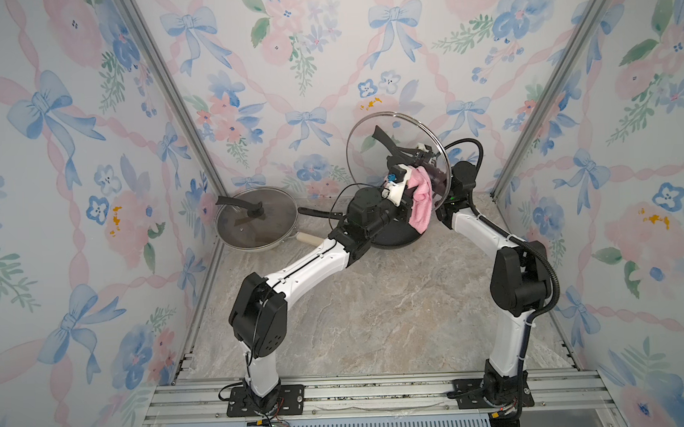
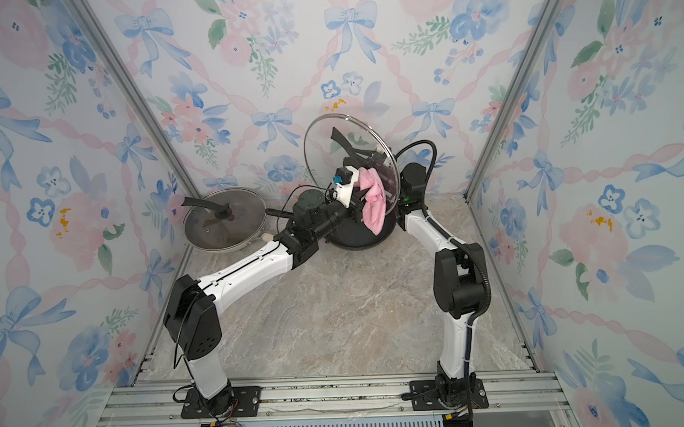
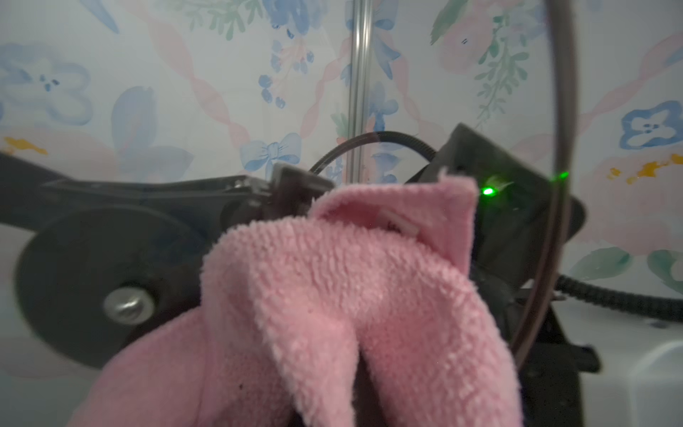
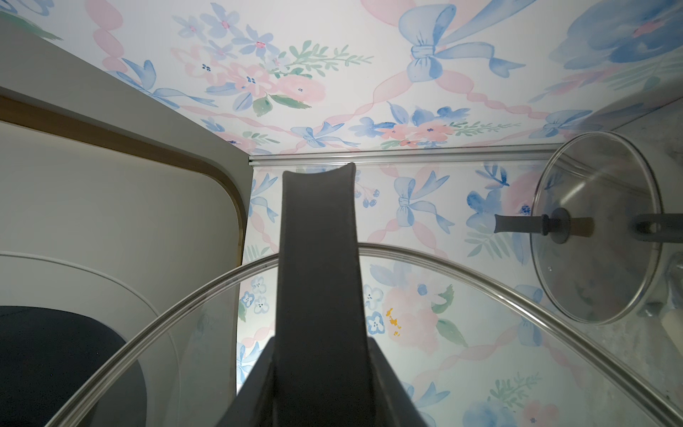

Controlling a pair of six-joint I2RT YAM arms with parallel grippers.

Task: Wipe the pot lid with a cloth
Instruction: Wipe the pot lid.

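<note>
The glass pot lid [image 1: 365,143] [image 2: 326,152] stands on edge in the air above a dark pot, near the back wall. My right gripper [image 1: 418,153] [image 4: 318,388] is shut on the lid's black handle [image 4: 318,258], which shows through the glass. The pink fuzzy cloth [image 1: 420,198] [image 2: 373,205] [image 3: 351,295] hangs from my left gripper [image 1: 410,182], which is shut on it. The cloth lies against the lid's inner face near the lower rim [image 3: 561,148]. In the left wrist view the cloth hides the jaws.
A second glass lid [image 1: 254,221] [image 4: 595,229] rests on a pan at the back left. The dark pot [image 1: 396,238] stands under the raised lid, with a black handle [image 1: 317,213] pointing left. Papered walls and metal posts close in three sides.
</note>
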